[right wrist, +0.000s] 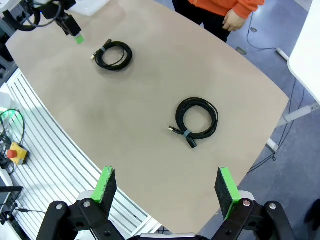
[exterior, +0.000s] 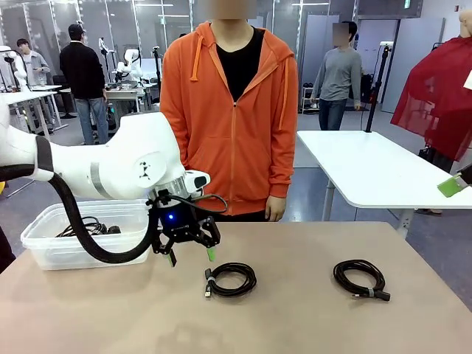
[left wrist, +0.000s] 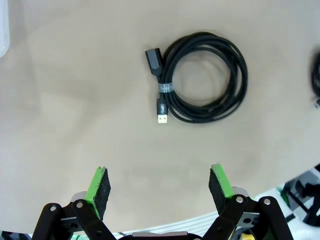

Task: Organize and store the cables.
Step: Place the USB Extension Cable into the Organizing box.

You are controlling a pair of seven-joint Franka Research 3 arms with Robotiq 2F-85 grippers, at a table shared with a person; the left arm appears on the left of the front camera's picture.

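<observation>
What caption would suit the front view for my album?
Left tool, open, hangs above the table near a coiled cable; a second coil lies farther right.

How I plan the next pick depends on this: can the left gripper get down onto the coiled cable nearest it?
Probably yes. The left gripper hangs open just beside that cable, with bare table between them, nothing lying on the coil, and the person's hand at the far edge.

The right gripper (right wrist: 167, 186) sits at 6 o'clock, jaws wide apart, with one coiled cable (right wrist: 196, 120) near the bench (right wrist: 150, 85) centre and a second coiled cable (right wrist: 114, 55) at 11 o'clock.
</observation>
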